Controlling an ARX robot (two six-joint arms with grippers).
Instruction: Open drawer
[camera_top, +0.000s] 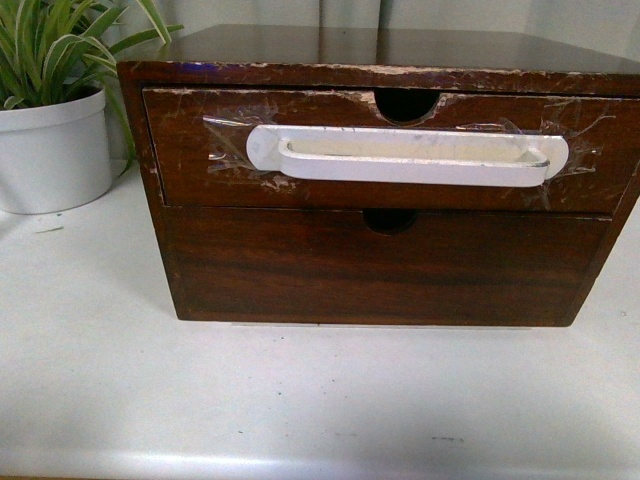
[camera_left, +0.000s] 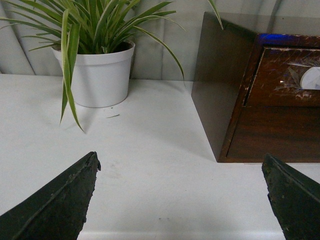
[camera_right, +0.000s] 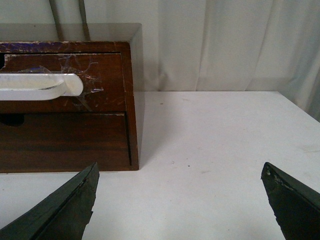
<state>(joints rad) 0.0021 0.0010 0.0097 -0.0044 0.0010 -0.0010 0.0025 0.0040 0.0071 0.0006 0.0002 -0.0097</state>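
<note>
Left gripper (camera_left: 180, 156) and right gripper (camera_right: 180, 165) spread wide above table (camera_top: 100, 380), short of drawer (camera_top: 185, 175).

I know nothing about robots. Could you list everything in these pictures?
Dark brown wooden two-drawer chest: one, brown, middle of table.
Scratched dark brown upper drawer front: one, top of chest, half-round notch.
Long white plastic handle: one, white, taped across upper drawer front.
Plain dark wooden lower drawer front: one, beneath it.
Round white pot with striped green plant: one, left of chest.
White table: one, under everything.
Pale curtain: one, behind.
Left pincer: one, black, open, empty.
Right pincer: one, black, open, empty.
</note>
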